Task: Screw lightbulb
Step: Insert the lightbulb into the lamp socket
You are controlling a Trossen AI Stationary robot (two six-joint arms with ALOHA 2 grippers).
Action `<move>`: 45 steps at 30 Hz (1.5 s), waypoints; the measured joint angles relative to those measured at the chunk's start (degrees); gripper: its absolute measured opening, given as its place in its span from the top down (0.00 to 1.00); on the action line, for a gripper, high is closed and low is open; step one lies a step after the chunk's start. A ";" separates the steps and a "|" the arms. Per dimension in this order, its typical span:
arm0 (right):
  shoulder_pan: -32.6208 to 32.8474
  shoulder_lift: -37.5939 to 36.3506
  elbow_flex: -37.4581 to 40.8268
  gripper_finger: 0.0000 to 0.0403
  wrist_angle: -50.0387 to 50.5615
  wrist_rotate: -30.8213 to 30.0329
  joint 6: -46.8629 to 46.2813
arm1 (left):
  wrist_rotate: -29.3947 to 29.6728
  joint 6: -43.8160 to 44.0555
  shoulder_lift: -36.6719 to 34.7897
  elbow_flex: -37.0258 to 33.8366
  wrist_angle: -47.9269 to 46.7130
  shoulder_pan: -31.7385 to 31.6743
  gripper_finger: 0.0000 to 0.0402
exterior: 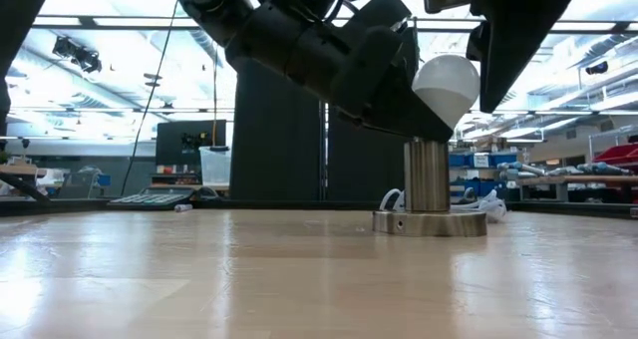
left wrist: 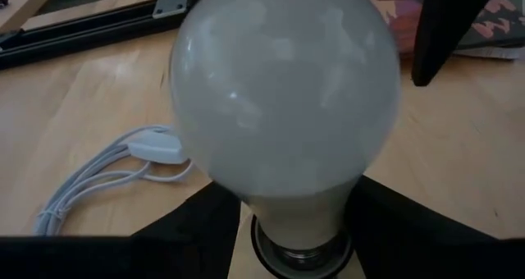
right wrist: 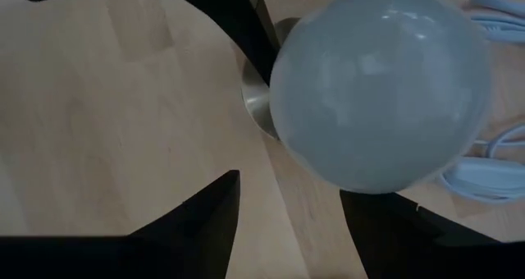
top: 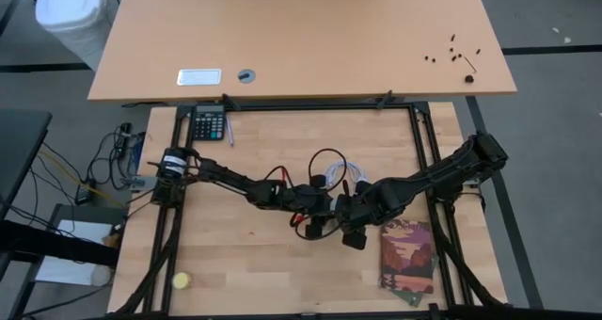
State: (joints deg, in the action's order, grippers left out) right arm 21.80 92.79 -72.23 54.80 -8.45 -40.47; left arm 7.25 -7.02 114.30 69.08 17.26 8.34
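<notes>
The white frosted lightbulb point(exterior: 446, 85) stands a little tilted on the upright metal socket tube point(exterior: 427, 174), which rises from the round metallic disc point(exterior: 429, 222). The bulb fills the left wrist view point(left wrist: 287, 90) and shows from above in the right wrist view point(right wrist: 381, 90). My left gripper point(left wrist: 299, 230) is shut on the bulb low down. My right gripper point(right wrist: 287, 230) is open just above the bulb, and one finger point(exterior: 518, 40) hangs beside the globe. In the high view both grippers point(top: 324, 210) point(top: 350, 218) meet at the table's middle and hide the bulb. My left gripper pinches the bulb's narrow neck point(left wrist: 299, 217), just above the screw base point(left wrist: 299, 258), between its two fingers point(left wrist: 197, 238). The fingers come slanting down from the table's left side. The bulb's globe stands above the fingers and its base sits at the socket's mouth.
A white cord with an inline switch point(left wrist: 152, 148) lies behind the socket. A picture booklet point(top: 407, 254) lies at the right, a calculator point(top: 208, 125) at the far left and a yellow ball point(top: 181, 280) near the front left. A second tabletop point(top: 301, 38) stands beyond.
</notes>
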 joint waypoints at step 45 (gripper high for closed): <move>-0.56 0.11 0.00 0.45 -6.21 -5.66 5.26 | 0.64 0.15 -3.67 -0.11 -16.54 1.90 0.28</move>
State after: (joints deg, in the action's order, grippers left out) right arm 21.24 92.90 -72.23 48.59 -14.11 -35.21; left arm 7.88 -6.87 110.63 68.97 0.72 10.24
